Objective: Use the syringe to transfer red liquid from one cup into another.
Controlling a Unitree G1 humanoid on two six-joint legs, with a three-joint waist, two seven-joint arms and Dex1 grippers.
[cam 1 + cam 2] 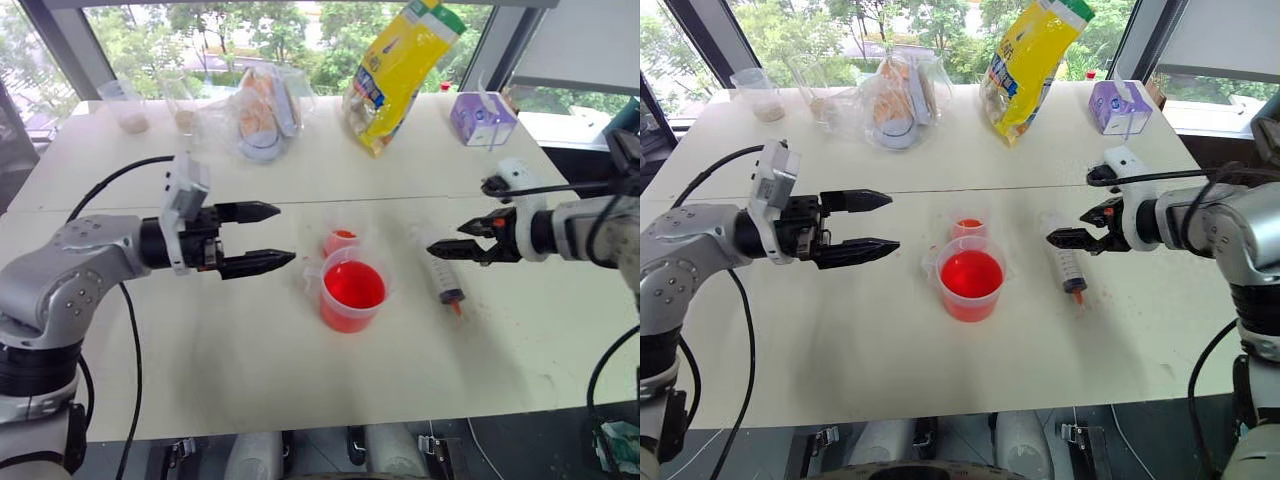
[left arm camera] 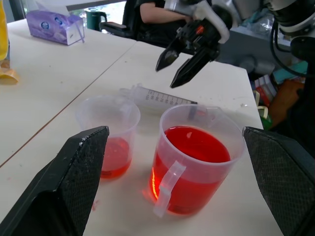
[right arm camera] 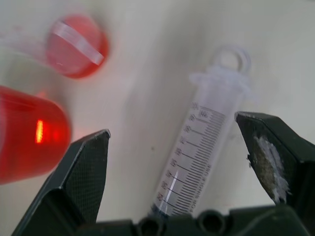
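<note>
Barely started imo: the syringe (image 1: 440, 271) lies flat on the table (image 1: 200, 350) right of the full beaker (image 1: 352, 296) and small cup (image 1: 341, 240), right gripper (image 1: 448, 249) spread just above it, left gripper (image 1: 262, 237) spread too, holding nothing.

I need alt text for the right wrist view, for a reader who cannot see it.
The clear syringe lies on the white table between the open jaws of the right gripper, not yet held. Beside it stand the beaker of red liquid and the small cup.
</note>
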